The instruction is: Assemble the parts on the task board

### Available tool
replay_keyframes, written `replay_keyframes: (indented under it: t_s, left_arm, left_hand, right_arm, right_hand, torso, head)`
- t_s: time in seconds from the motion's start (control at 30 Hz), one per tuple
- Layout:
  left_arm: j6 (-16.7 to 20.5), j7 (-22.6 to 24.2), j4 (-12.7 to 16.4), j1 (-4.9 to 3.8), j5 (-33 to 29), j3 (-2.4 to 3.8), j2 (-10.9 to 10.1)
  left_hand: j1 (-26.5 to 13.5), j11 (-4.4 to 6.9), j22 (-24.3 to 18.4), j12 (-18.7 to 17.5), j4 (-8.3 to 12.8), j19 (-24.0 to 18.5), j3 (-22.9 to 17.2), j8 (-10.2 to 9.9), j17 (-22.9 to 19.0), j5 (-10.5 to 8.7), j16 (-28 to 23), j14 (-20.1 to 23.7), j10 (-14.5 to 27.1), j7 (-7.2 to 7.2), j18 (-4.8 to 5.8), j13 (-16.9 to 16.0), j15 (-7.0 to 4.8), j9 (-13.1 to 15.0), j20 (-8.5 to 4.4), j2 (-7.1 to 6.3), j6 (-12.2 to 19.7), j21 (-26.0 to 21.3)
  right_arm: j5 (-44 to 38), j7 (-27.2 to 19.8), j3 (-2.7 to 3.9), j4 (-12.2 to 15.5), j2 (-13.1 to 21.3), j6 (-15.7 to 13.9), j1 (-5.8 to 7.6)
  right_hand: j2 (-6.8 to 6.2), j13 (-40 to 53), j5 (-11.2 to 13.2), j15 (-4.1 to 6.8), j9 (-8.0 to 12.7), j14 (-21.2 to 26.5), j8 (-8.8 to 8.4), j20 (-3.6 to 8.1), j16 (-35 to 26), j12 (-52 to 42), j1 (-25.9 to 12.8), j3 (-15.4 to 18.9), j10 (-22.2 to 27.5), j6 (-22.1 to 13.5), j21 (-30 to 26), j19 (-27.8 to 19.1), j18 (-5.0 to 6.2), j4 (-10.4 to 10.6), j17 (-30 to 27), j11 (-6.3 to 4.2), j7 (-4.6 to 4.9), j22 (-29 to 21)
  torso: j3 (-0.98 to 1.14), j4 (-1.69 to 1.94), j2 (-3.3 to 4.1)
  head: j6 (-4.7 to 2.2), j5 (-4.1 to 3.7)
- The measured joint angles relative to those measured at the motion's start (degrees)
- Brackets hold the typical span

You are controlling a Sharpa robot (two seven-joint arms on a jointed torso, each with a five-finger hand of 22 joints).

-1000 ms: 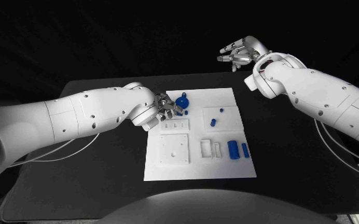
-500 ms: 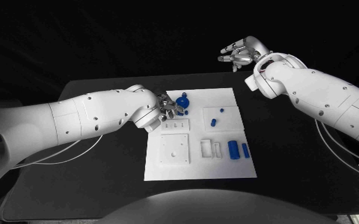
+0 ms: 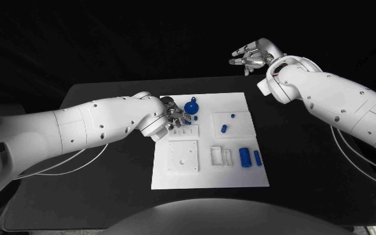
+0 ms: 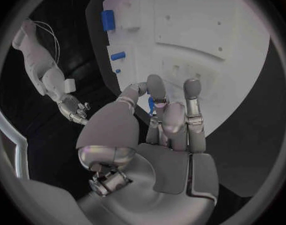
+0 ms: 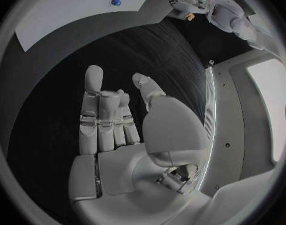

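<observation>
The white task board (image 3: 235, 176) lies in the middle of the table. My left hand (image 3: 175, 117) hovers low over its far left corner. In the left wrist view the thumb and a finger pinch a small blue part (image 4: 151, 104) just above the board (image 4: 230, 45). A round blue part (image 3: 192, 106) lies just right of that hand. More blue parts sit on the board: a peg (image 3: 223, 128), a cylinder (image 3: 244, 156) and a thin bar (image 3: 257, 158). My right hand (image 3: 251, 56) is raised beyond the table's far edge, fingers spread and holding nothing (image 5: 112, 120).
White raised blocks stand on the board, a square plate (image 3: 182, 155) at the near left and a slotted block (image 3: 221, 155) beside it. Black table (image 3: 305, 153) surrounds the board. Cables (image 3: 47, 165) trail off the left arm.
My left hand has barely moved over the board's left part. The right hand has barely moved.
</observation>
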State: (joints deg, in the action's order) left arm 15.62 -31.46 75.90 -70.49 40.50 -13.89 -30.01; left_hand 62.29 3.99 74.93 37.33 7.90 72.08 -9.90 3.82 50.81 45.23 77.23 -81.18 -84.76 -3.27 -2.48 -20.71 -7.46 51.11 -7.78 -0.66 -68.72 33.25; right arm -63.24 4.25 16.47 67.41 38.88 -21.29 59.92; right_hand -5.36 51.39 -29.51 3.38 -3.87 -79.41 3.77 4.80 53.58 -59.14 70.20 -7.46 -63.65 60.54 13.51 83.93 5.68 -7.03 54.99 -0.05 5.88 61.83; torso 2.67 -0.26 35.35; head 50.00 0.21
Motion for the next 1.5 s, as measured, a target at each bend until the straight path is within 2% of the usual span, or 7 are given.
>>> replay_keyframes:
  t_s: [0.13, 0.2, 0.23, 0.3, 0.77, 1.5]
  left_arm:
    - [-0.58, -0.18, 0.11, 0.13, 0.10, 0.00, -0.20]
    - [-0.90, -0.24, 0.26, 0.21, 0.32, 0.00, -0.31]
    - [-1.02, -0.27, 0.37, 0.24, 0.48, 0.00, -0.38]
    - [-1.32, -0.32, 0.63, 0.33, 1.07, 0.00, -0.58]
    - [-2.29, -0.65, 1.19, 1.12, 5.69, 0.00, -1.34]
    - [-2.68, -0.73, 0.90, 2.13, 9.59, 0.01, -1.25]
  left_hand:
    - [-0.29, 0.00, 0.00, 0.33, -0.15, -0.21, -0.16, -0.02, 0.14, 0.04, 0.02, 0.00, 0.00, -0.01, -0.02, 0.17, 0.00, 0.06, 0.21, 0.26, -0.01, 0.11]
    - [-1.00, 0.00, 0.00, 0.34, 0.07, -0.21, -3.25, -0.12, 0.24, -3.39, 0.21, 0.00, 0.00, -0.03, -0.03, 0.28, 0.01, 0.41, 0.21, -0.46, -0.04, 0.37]
    - [-1.54, 0.00, -0.01, 0.34, 0.26, -0.21, -4.87, -0.12, 0.30, -4.41, 0.22, 0.00, 0.00, -0.04, -0.03, 0.28, 0.01, 0.76, 0.21, -0.99, -0.04, 0.42]
    - [-2.02, 0.00, -0.01, 0.55, 0.17, -0.21, -7.68, -0.11, 0.30, -5.13, 0.21, -0.11, 0.00, -0.05, -0.03, 0.42, 0.12, 1.20, 0.21, -1.53, -0.06, 0.45]
    - [-2.37, -0.01, -0.02, 0.54, -0.13, -0.42, -8.81, 0.13, 0.29, -5.15, 0.43, -0.19, 0.00, -0.10, -0.05, 0.63, 0.21, 1.54, 0.41, -2.43, -0.10, 0.68]
    - [-2.04, -0.11, -0.03, 0.88, -0.22, -0.42, -9.05, -0.05, 0.19, -5.13, 0.43, -0.19, -0.10, -0.11, -0.07, 0.84, 0.23, 1.68, 0.41, -2.59, -0.11, 0.68]
  right_arm:
    - [0.01, 0.02, 0.00, -0.02, -0.01, 0.01, 0.00]
    - [0.02, 0.02, 0.00, -0.02, -0.02, 0.02, 0.00]
    - [0.02, 0.03, 0.00, -0.02, -0.02, 0.02, 0.00]
    - [0.02, 0.04, 0.00, -0.02, -0.02, 0.03, 0.00]
    - [0.04, 0.07, 0.00, -0.03, 0.05, 0.04, 0.00]
    - [0.06, 0.10, 0.00, -0.02, 0.05, 0.03, 0.00]
  right_hand:
    - [0.00, 0.00, 0.00, 0.00, 0.00, 0.00, 0.00, 0.00, 0.00, 0.00, 0.00, 0.00, 0.06, -0.06, 0.00, 0.00, 0.00, 0.00, 0.00, -0.06, -0.06, 0.00]
    - [0.00, 0.00, 0.00, 0.00, 0.00, 0.00, 0.00, 0.00, 0.00, 0.00, 0.00, 0.00, 0.07, -0.06, 0.00, 0.00, 0.00, 0.00, 0.00, -0.06, -0.06, 0.00]
    - [0.00, 0.00, 0.00, 0.00, 0.00, 0.00, 0.00, 0.00, 0.00, 0.00, 0.00, 0.00, 0.06, -0.06, 0.00, 0.00, 0.00, 0.00, 0.00, -0.06, -0.06, 0.00]
    - [0.00, 0.00, 0.00, 0.00, 0.00, 0.00, 0.00, 0.00, 0.00, 0.00, 0.00, 0.00, 0.06, -0.06, 0.00, 0.00, 0.00, 0.00, 0.00, -0.06, -0.06, 0.00]
    - [0.00, 0.01, 0.00, 0.00, 0.00, 0.00, 0.00, 0.00, 0.00, 0.00, 0.00, 0.00, 0.06, -0.07, 0.00, 0.00, 0.00, 0.00, 0.01, -0.06, -0.07, 0.01]
    - [0.00, 0.01, 0.00, 0.00, 0.00, 0.00, 0.00, 0.00, 0.00, 0.00, 0.00, 0.00, 0.05, -0.07, 0.00, 0.00, 0.00, 0.00, 0.01, -0.05, -0.07, 0.01]
  torso:
    - [0.00, 0.00, 0.00]
    - [0.01, 0.00, 0.00]
    - [0.00, 0.00, 0.00]
    - [0.00, -0.01, 0.00]
    - [0.04, -0.03, -0.01]
    - [0.04, -0.03, 0.02]
  head:
    - [0.00, 0.01]
    - [0.00, 0.00]
    - [0.00, -0.01]
    - [0.00, -0.02]
    - [0.00, 0.03]
    - [0.01, 0.01]
